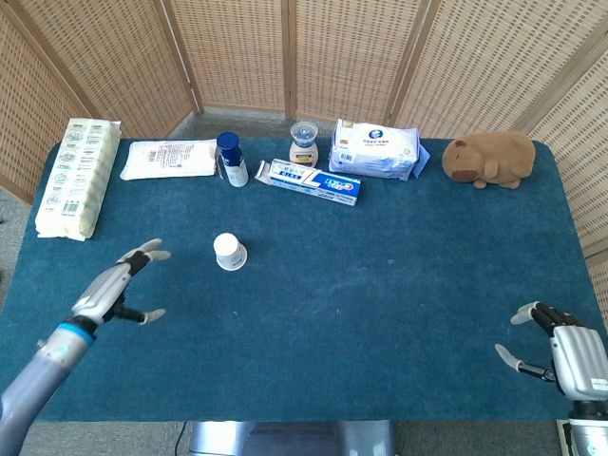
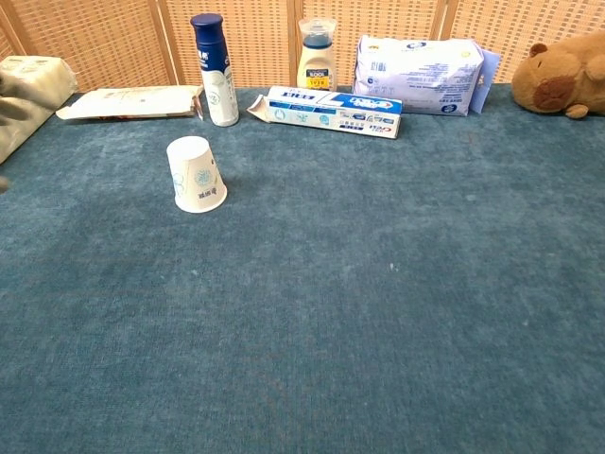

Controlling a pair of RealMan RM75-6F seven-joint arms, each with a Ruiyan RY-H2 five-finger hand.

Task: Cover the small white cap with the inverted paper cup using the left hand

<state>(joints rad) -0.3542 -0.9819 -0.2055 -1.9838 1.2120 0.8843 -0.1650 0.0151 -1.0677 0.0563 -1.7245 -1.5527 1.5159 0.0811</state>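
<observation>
The white paper cup (image 1: 229, 252) (image 2: 195, 174) stands upside down on the blue table cloth, left of centre. The small white cap is hidden from both views. My left hand (image 1: 122, 284) hovers well to the left of the cup and nearer the front edge, fingers spread and holding nothing. In the chest view only a blurred fingertip shows at the left edge. My right hand (image 1: 551, 346) sits at the front right corner with fingers apart and nothing in it.
Along the back stand a blue spray bottle (image 1: 231, 159), a small jar (image 1: 304, 143), a toothpaste box (image 1: 313, 180), a wipes pack (image 1: 374, 148) and a brown plush toy (image 1: 490, 159). A flat packet (image 1: 170, 158) and a tissue pack (image 1: 78, 176) lie at the back left.
</observation>
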